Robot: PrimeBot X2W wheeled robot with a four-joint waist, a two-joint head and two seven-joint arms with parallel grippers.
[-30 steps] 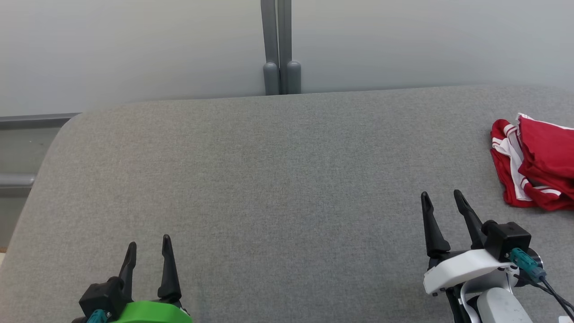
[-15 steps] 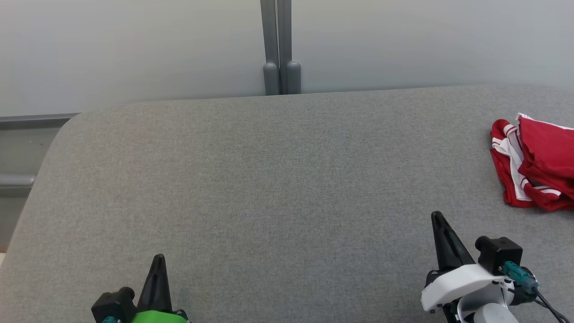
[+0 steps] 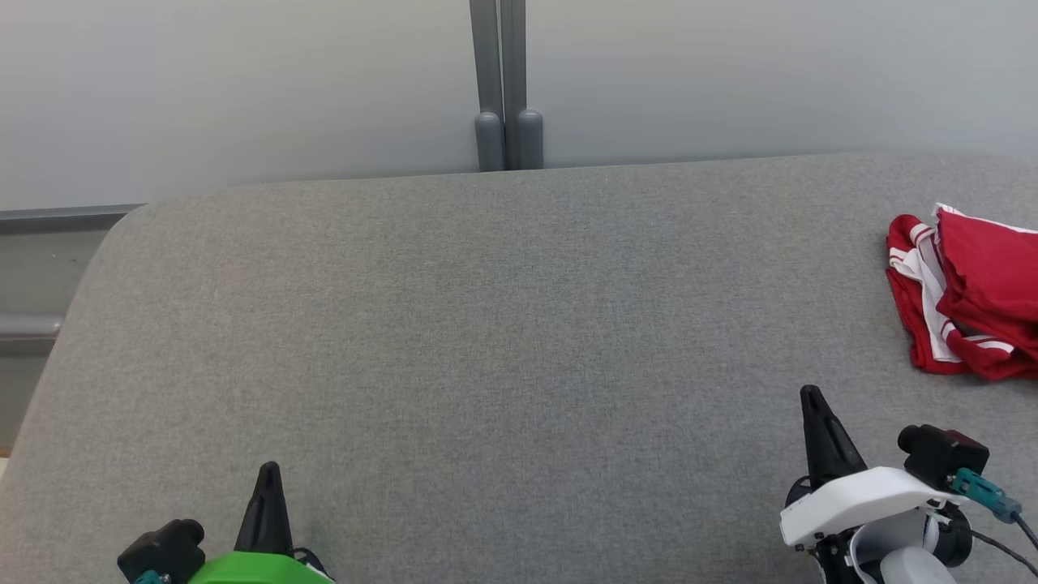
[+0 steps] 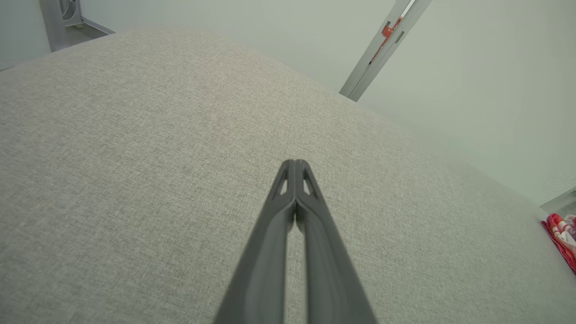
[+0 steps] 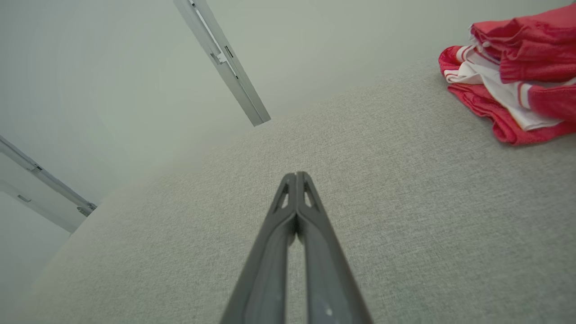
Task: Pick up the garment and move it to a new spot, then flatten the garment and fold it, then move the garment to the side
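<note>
The garment lay in a loose red-and-white heap on the grey surface, at the right edge of the head view. That fit either a crumpled garment waiting to be picked up or one roughly folded and set aside; its layers looked uneven. Both grippers were pinched closed and empty. The left gripper sat at lower left, well apart from it. The right gripper sat at lower right, with the garment near, above and right of its tips.

One garment, two grippers.
</note>
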